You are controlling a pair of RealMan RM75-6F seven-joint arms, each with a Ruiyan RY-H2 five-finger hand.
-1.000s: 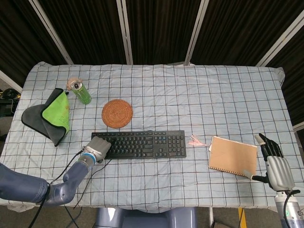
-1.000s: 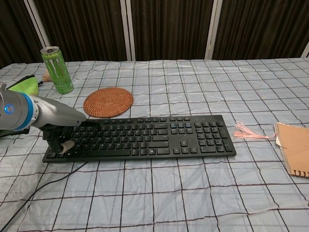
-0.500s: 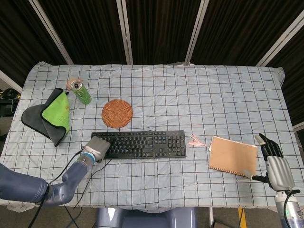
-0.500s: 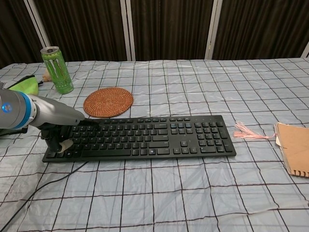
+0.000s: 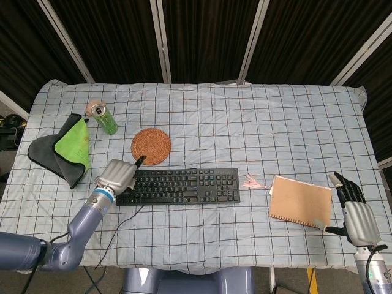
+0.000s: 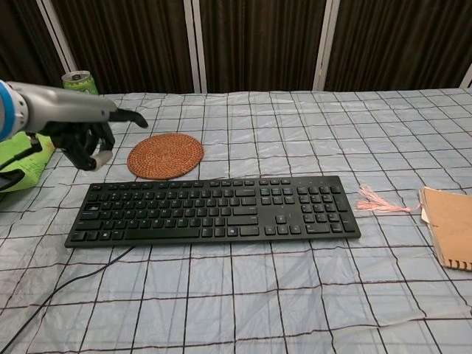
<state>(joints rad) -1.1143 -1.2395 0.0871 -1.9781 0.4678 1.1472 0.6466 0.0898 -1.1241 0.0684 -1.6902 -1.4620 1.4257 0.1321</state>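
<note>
Checked surface (image 5: pixel 257 122) against dark curtains. Left hand (image 6: pixel 85 136) raised above keyboard (image 6: pixel 214 209), fingers curled, grasping nothing. Right hand (image 5: pixel 355 211) released, beside notebook (image 5: pixel 300 201).

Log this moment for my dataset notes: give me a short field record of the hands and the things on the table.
left hand: raised above the left end of the black computer keyboard, touching nothing, one of its fingers pointing out, the rest curled
right hand: at the table's right edge, beside the brown spiral-bound notebook, holding nothing
round woven rattan coaster: behind the keyboard
green drink can: far left, upright
grey and green folded cloth: left edge
pink tassel: between keyboard and notebook
checked tablecloth: covers the table
</note>
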